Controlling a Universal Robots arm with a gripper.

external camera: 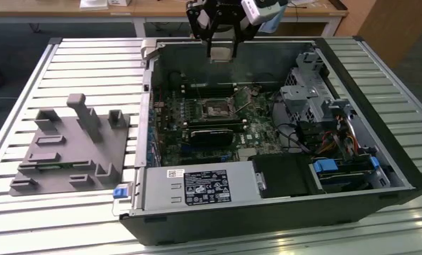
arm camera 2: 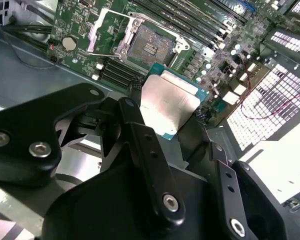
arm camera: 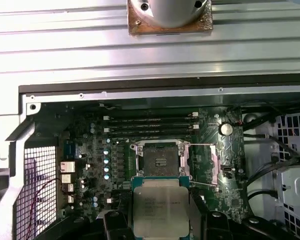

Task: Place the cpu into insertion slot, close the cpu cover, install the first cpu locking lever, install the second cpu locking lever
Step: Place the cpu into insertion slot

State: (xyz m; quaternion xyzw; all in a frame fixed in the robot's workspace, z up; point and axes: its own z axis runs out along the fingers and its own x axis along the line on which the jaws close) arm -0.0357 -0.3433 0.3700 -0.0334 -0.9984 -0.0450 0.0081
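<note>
Well off to the exterior view's left of the socket [external camera: 218, 109], your grey plastic holder block [external camera: 69, 143] sat matte and chunky on the ribbed metal tabletop [external camera: 26, 85], clear of any trouble.

The risk sat over the socket itself. Your jaws were closed on the chip [arm camera 2: 167, 102], pinching the flat square by two opposite edges. It hung high above the socket and apart from it, nearer the far wall of the black computer case [external camera: 380, 159]. The chip's dull silver lid looked smooth and its green rim thin, so I judged the hold slight: a knock on that wall could have slid it or tipped it.

The socket was a dark square in a black-and-silver rim, lying open and bare. If the chip had gone in tilted or turned the wrong way, I think it could have crushed the fine contacts.

Just beside the socket, on the exterior view's right, the cover [arm camera 2: 96, 30] was swung open. It is a thin bright metal frame with a square window, and its wire levers were loose beside it. A descent off to that side could have snagged the frame or the wires.
</note>
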